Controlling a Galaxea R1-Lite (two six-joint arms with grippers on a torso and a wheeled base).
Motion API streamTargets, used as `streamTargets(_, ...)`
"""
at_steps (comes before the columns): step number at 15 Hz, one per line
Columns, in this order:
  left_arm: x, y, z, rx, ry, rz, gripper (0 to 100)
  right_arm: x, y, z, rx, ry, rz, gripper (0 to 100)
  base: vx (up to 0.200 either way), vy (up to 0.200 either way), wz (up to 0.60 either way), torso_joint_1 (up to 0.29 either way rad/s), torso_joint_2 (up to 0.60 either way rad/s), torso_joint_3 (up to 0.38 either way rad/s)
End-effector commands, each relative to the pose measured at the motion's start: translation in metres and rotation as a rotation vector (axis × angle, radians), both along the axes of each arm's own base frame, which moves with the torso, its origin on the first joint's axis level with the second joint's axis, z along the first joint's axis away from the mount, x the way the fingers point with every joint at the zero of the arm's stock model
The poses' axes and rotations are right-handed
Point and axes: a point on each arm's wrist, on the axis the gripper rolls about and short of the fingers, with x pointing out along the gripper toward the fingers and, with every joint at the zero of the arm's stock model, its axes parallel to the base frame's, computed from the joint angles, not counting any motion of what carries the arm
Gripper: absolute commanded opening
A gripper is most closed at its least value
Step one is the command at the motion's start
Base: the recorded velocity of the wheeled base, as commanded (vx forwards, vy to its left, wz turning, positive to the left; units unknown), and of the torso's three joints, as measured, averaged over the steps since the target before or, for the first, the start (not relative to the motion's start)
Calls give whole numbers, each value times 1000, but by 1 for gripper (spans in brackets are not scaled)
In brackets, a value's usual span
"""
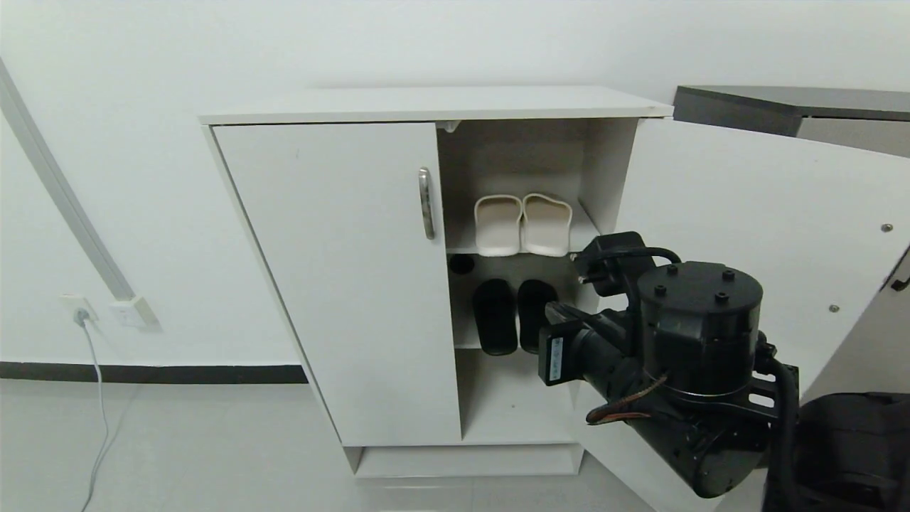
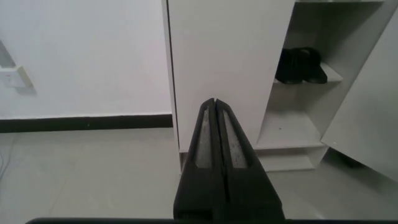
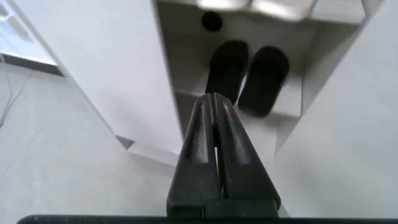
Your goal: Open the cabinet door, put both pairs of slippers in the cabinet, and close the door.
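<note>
While its fingers press together on nothing, the right claw [image 3: 214, 99] hangs before the open half of the white board cabinet [image 1: 441, 103], pointing at the pair of flat black slippers [image 3: 249, 74] on the middle shelf. The pair of cream moulded slippers [image 1: 522, 224] lies on the shelf above. The right door [image 1: 746, 235] stands wide open, and the left door [image 1: 334, 284] is shut. The left claw [image 2: 214, 104], likewise closed and empty, faces that shut door.

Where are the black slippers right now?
Head view: black slippers lie side by side on the middle shelf in the open right half of the cabinet, directly under the white slippers, ahead of the right gripper.
</note>
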Motion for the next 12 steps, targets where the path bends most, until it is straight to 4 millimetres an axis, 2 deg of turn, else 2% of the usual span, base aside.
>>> streamTargets(1,0,0,0,0,0,-1,0,0,0,-4,-12,9,0,0,-200,0,0,-2,2,2)
streamTargets(5,0,0,0,0,0,1,0,1,-3,-14,-51,26,27,0,-200,0,0,1,2,6)
streamTargets(12,0,0,0,0,0,2,0,1,-4,-20,-74,35,30,0,0,0,0,0,0,0)
